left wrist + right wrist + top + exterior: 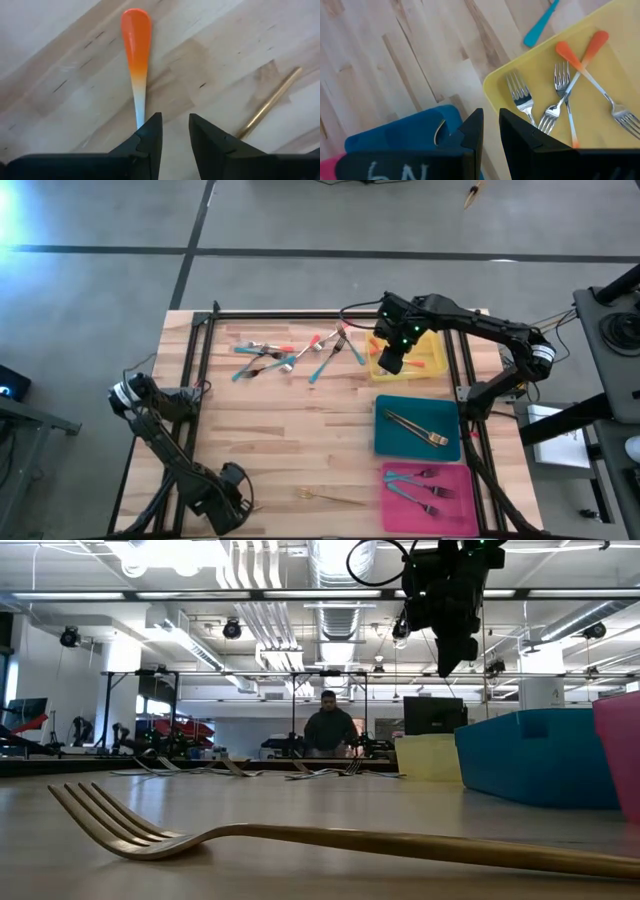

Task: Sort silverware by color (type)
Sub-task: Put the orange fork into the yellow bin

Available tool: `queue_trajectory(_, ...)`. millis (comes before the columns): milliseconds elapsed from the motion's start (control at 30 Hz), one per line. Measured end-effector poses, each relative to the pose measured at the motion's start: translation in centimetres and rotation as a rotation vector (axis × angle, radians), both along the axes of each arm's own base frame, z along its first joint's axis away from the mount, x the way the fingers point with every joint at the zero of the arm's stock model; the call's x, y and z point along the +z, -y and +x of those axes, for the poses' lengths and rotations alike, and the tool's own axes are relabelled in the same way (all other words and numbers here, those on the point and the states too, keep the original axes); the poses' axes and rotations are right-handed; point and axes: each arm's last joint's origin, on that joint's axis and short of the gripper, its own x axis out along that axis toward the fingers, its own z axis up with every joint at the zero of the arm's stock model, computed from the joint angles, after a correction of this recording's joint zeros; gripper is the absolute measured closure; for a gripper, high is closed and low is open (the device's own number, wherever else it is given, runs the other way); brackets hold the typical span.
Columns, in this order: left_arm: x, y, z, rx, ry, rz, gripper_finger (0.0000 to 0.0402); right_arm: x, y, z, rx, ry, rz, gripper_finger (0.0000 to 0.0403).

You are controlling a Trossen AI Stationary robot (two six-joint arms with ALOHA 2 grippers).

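Left gripper [175,131] at the near left table corner, fingers slightly parted, gripping nothing I can see. Orange-handled utensil [136,55] lies just ahead, long axis running straight out from the fingers. Right gripper [490,127] hovers over the yellow tray [436,348], narrow gap, empty.

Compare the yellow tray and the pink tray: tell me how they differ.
The yellow tray lies at the table's far end, under the right gripper; the pink tray lies at the near end, no gripper over it. The yellow tray holds orange-handled forks; the pink tray holds teal-handled forks. Both are flat rectangular trays on the table's right side, with the teal tray between them.
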Motion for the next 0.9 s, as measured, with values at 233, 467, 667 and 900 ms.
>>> queue_trajectory(233,1.0,-0.1,-0.2,0.008,-0.044,0.057,0.0322,0.0,0.0,0.1,0.001,0.006,-0.004,0.0349)
queue_trajectory(467,1.0,0.4,-1.2,0.023,-0.076,0.042,0.0322,-0.1,0.0,0.0,0.008,0.004,-0.005,0.0349)
queue_trajectory(667,0.8,1.0,-1.7,0.051,-0.076,0.027,0.0322,-0.1,0.0,0.1,0.017,0.008,-0.011,0.0349)
queue_trajectory(900,-0.5,1.7,-1.5,0.045,-0.079,0.019,0.0322,-0.1,0.0,0.1,0.035,0.011,-0.019,0.0349)
